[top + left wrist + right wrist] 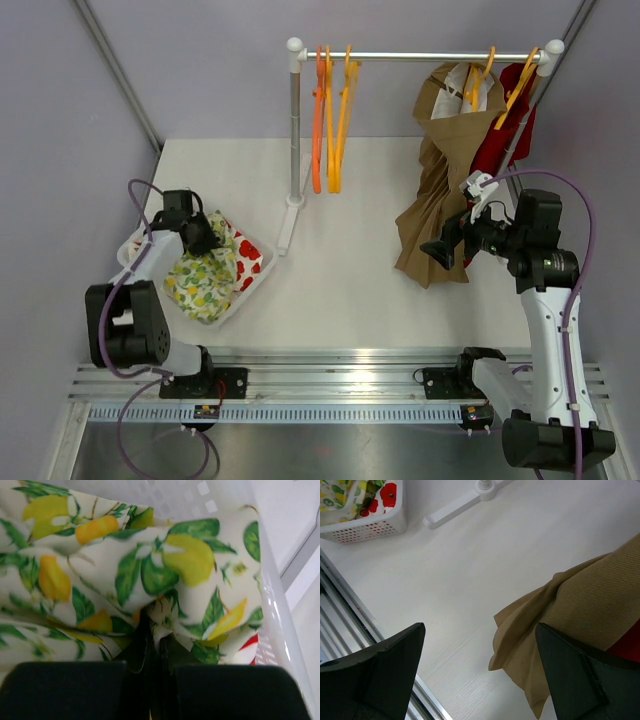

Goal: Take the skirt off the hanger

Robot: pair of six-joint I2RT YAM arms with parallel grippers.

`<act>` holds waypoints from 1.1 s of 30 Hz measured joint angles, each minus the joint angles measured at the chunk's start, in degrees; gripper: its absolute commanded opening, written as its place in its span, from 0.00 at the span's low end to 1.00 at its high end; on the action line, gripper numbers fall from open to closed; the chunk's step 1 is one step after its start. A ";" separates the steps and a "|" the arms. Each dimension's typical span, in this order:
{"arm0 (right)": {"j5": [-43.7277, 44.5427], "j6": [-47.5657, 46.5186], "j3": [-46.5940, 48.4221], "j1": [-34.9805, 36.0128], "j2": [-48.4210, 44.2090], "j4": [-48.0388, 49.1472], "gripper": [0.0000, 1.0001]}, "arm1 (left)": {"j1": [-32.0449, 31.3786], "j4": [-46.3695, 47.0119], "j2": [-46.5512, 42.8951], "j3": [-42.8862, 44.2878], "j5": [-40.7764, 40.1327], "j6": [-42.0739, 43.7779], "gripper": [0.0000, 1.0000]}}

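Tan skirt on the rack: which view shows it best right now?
Top external: the whole tan skirt shows, hanging from an orange hanger on the rail. Right wrist catches only its lower folds; left wrist shows none of it.

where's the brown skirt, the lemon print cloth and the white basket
brown skirt (436,205), top external view, on its pleated middle below the hanger
lemon print cloth (150,565), left wrist view, on a green leaf near its middle
white basket (365,530), right wrist view, on its perforated side wall
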 measured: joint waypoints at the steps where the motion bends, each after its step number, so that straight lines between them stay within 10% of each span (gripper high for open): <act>1: -0.55 -0.42 0.44 0.00 -0.02 -0.61 1.00 | 0.04 0.83 2.12 0.04 1.14 -0.46 0.00; 4: -1.79 -1.68 2.75 0.00 0.00 -2.82 0.99 | 0.35 2.80 7.17 0.28 4.52 -1.57 0.10; 13: -3.50 -0.37 26.32 0.00 5.51 -11.61 0.99 | 0.31 2.71 -11.91 -1.25 4.98 -0.74 0.99; 29: 26.14 30.34 65.05 -0.02 33.00 -7.37 1.00 | 0.33 1.81 -33.42 -3.08 3.58 3.10 0.99; 33: 30.80 31.50 70.03 0.00 40.76 -6.91 0.81 | 0.33 1.22 -34.88 -3.72 4.07 3.23 0.99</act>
